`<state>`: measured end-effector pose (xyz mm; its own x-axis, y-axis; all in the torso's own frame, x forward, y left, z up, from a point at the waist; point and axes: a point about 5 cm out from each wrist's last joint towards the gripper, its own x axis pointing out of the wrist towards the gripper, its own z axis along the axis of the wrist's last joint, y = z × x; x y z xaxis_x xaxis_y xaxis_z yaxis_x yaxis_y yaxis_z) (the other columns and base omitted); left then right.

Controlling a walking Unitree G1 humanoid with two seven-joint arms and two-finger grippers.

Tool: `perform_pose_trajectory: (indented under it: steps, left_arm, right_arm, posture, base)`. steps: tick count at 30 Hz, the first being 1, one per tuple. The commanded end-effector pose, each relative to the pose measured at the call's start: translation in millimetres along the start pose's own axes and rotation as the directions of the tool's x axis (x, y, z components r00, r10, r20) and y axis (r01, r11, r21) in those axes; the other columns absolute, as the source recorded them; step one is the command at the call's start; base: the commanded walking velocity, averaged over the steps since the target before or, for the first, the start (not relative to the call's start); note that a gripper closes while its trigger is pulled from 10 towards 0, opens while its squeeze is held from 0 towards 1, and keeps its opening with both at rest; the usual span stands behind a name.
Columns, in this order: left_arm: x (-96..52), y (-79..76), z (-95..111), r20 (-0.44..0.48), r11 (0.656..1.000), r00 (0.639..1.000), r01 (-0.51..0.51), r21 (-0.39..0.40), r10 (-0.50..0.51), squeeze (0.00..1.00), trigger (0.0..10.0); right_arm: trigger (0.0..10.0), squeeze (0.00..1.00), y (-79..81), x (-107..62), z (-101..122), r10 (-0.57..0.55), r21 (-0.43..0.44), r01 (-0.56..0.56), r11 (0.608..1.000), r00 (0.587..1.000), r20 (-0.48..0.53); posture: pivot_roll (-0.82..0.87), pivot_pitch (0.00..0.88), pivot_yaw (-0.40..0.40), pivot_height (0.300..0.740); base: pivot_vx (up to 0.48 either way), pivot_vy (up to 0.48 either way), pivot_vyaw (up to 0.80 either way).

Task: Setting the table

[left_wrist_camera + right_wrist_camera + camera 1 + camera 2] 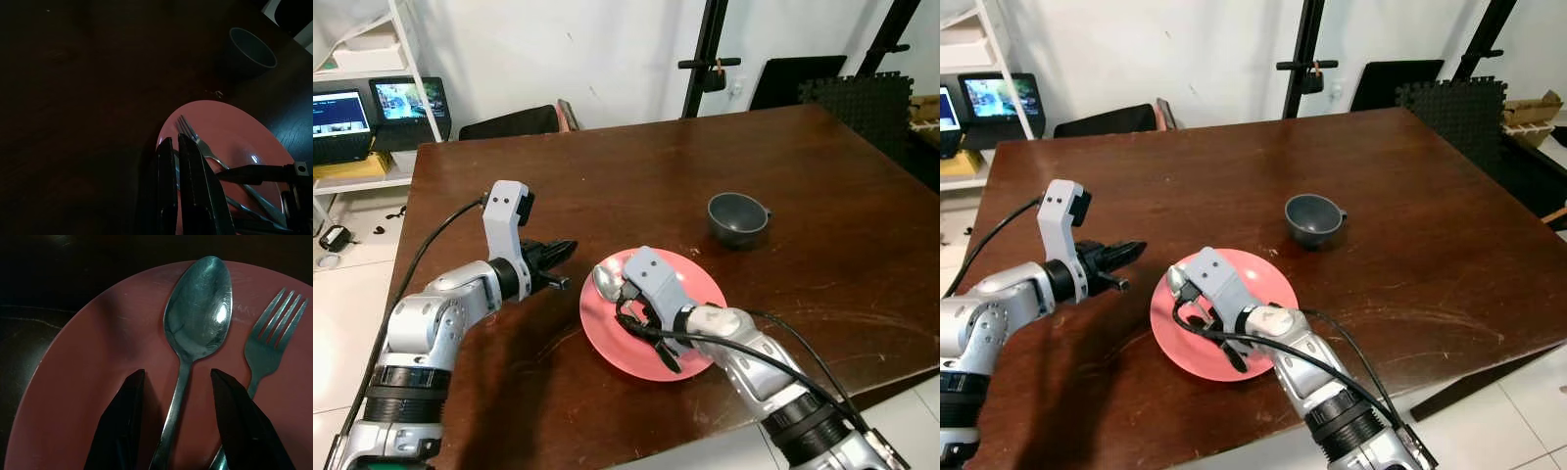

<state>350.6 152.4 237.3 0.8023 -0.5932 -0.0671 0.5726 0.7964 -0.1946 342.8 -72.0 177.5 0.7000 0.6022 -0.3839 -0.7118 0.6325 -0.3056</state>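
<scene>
- While the spoon (198,328) lies flat on the pink plate (705,284) near the tabletop's (842,176) front edge, the right end effector (178,421) sits low over it, its two black fingers spread to a medium gap with the handle between them — nothing is gripped yet.
- Beside the spoon on the same plate lies a fork (271,338), close by but seemingly not touching at the heads.
- Thin polished metal like this is likely light, stiff and slippery — a pinch across the narrow handle, just behind the bowl, looks the surest hold.
- Because the handle lies flat against the plate, the fingertips probably need to scrape down right beside it, and the plate may slide if pushed.
- At the plate's left rim hangs the left end effector (556,257), fingers close together and empty.
- Further back on the tabletop stands a dark grey cup (737,217), well apart from the plate.
</scene>
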Motion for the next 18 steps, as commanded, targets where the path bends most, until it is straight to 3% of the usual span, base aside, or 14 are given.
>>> perform_pose_trajectory:
  steps: [1,4,5,6,7,8,9,13,18]
  left_arm:
    - [0.1,-0.5,-6,-0.019,1.0,1.0,-0.001,-0.008,0.0,0.0,10.0]
    - [0.1,-0.6,-6,-0.019,1.0,1.0,-0.001,-0.009,0.001,0.0,10.0]
    - [0.1,-0.6,-6,-0.018,1.0,1.0,-0.001,-0.01,0.001,0.0,10.0]
    - [0.2,-0.5,-7,-0.018,1.0,1.0,-0.001,-0.011,0.001,0.0,10.0]
    - [0.2,-0.5,-7,-0.017,1.0,1.0,-0.001,-0.012,0.001,0.0,10.0]
    - [0.2,-0.5,-7,-0.017,1.0,1.0,-0.001,-0.012,0.001,0.0,10.0]
    - [0.4,-0.5,-7,-0.017,1.0,1.0,-0.002,-0.012,0.001,0.0,10.0]
    - [0.8,-0.6,-7,-0.017,1.0,1.0,-0.004,-0.014,0.004,0.0,10.0]
    - [0.5,-1.0,-8,-0.016,1.0,1.0,-0.006,-0.016,0.006,0.0,10.0]
  right_arm:
    - [10.0,0.0,6.1,1.7,-15,0.034,0.018,-0.033,0.999,0.999,-0.043]
    - [10.0,0.0,7.9,2.3,-18,0.046,0.02,-0.045,0.999,0.998,-0.051]
    - [8.9,0.0,7.9,2.7,-20,0.044,0.024,-0.042,0.999,0.997,-0.058]
    - [8.6,0.0,7.7,3.1,-22,0.044,0.033,-0.042,0.999,0.997,-0.065]
    - [3.4,0.0,7.5,3.3,-24,0.047,0.054,-0.043,0.998,0.996,-0.072]
    - [3.4,0.0,7.5,3.3,-24,0.047,0.054,-0.043,0.998,0.996,-0.072]
    - [0.0,0.0,6.8,3.5,-25,0.049,0.079,-0.043,0.996,0.996,-0.075]
    - [0.0,0.0,5.2,3.8,-26,0.074,0.174,-0.063,0.983,0.996,-0.058]
    - [0.0,0.0,5.2,2.9,-25,0.085,0.173,-0.076,0.982,0.995,-0.045]
  posture:
    - [-0.07,0.224,0.04,0.74]
    - [-0.07,0.224,0.04,0.74]
    - [-0.07,0.224,0.04,0.74]
    - [-0.07,0.224,0.04,0.74]
    - [-0.07,0.224,0.04,0.74]
    - [-0.07,0.224,0.04,0.74]
    - [-0.07,0.224,0.04,0.74]
    - [-0.07,0.223,0.038,0.74]
    - [-0.07,0.222,0.037,0.74]
  base:
    - [0.0,0.0,0.0]
    - [0.0,0.0,0.0]
    - [0.0,0.0,0.0]
    - [0.0,0.0,0.0]
    - [0.0,0.0,0.0]
    - [0.0,0.0,0.0]
    - [0.0,0.0,0.0]
    - [0.0,0.0,0.0]
    - [0.0,0.0,0.0]
